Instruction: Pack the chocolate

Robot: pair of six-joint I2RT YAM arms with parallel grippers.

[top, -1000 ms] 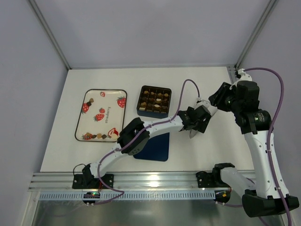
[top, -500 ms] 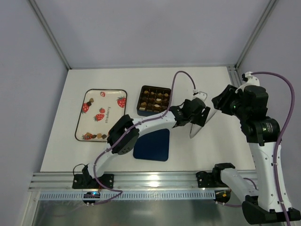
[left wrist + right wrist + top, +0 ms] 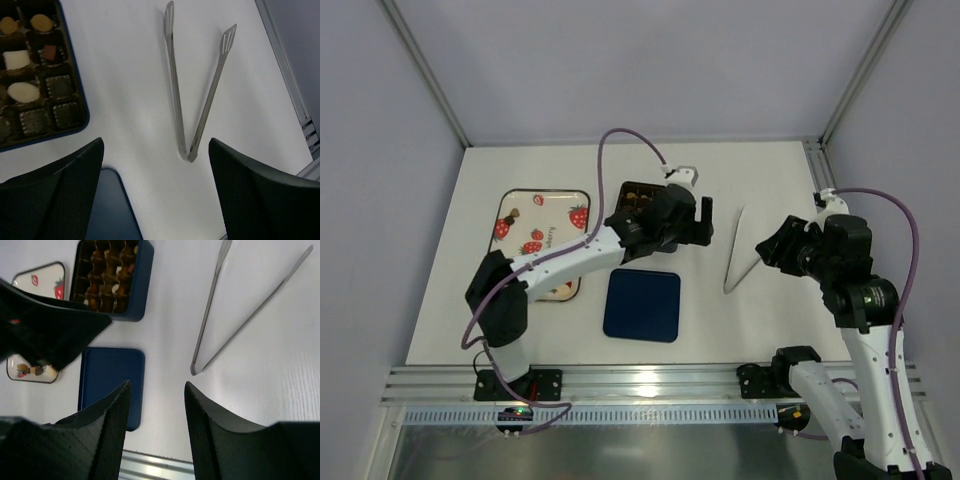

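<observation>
Landmark: the blue box [image 3: 141, 295] with the brown grid insert; every place below is given from it.
Done so far: you can see that the box is partly filled. Several cells already hold the chocolate [image 3: 22, 91], in pale, tan and dark pieces.
Left to do: some cells at the near right corner of the box look empty, and a few small brown pieces [image 3: 37, 371] lie on the strawberry tray [image 3: 548, 192], to the left of the box. I judge that the packing is well along but not finished. The dark-blue lid [image 3: 642, 305] lies flat on the table, just on the near side of the box, so closing is not done.
Where the chocolate is: mostly inside the box, and the rest at the near end and near the far left corner of the tray.
Tongs: the metal tongs [image 3: 189, 156] lie flat on the table, well to the right of the box. Their arms are spread and nothing holds them.
Left arm: it reaches in a long diagonal from its base and crosses the right side of the tray. Its wrist hangs over the right edge of the box.
Left gripper [image 3: 156, 145]: the fingers stand wide apart with nothing between them.
Right arm: it is bent high and its wrist turns toward the box. It stops on the far side of the tongs from the box.
Right gripper [image 3: 157, 387]: the fingers are apart and empty, above the bare table near the joint of the tongs.
Advice: you probably need the tongs in one gripper before you can move the last pieces.
</observation>
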